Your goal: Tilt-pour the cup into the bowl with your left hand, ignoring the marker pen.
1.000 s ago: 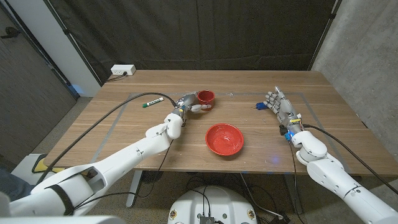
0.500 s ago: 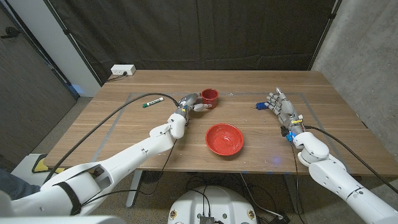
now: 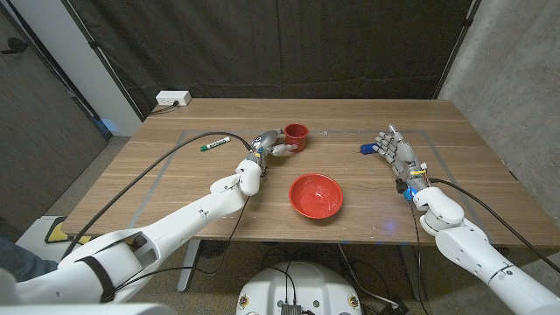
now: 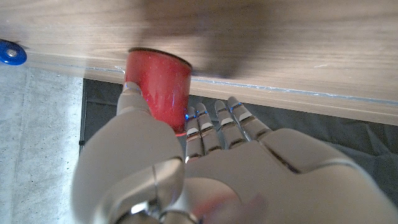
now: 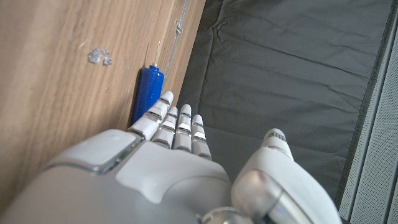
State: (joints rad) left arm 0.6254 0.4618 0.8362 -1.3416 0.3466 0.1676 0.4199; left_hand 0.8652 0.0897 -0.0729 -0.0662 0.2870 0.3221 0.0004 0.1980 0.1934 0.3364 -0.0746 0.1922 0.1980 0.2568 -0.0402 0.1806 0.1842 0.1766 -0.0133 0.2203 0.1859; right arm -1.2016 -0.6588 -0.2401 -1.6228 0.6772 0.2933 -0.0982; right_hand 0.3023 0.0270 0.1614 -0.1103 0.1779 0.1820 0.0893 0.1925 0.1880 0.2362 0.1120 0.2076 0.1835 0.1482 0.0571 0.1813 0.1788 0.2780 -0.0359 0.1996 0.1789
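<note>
Left hand point(image 3: 268, 145) is closing on the red cup point(image 3: 294, 135) at upper centre of the table point(image 3: 175, 184); red bowl point(image 3: 316, 195) sits below it. Right hand point(image 3: 394, 147) stands spread, holding nothing.

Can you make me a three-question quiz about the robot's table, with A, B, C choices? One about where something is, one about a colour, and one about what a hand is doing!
1. Where is the marker pen?
A. Inside the bowl
B. On the table, on the far side of the left hand from the cup
C. In the right hand

2. What colour is the bowl?
A. Red
B. Green
C. White

3. What is the left hand doing?
A. Waiting far from everything
B. Holding the marker pen
C. Closing on the cup

Answers:
1 B: the pen lies on the wood, out past the left hand.
2 A: the bowl is red, like the cup.
3 C: in the left wrist view a thumb and fingers are closing on the cup, which stands upright.
</note>
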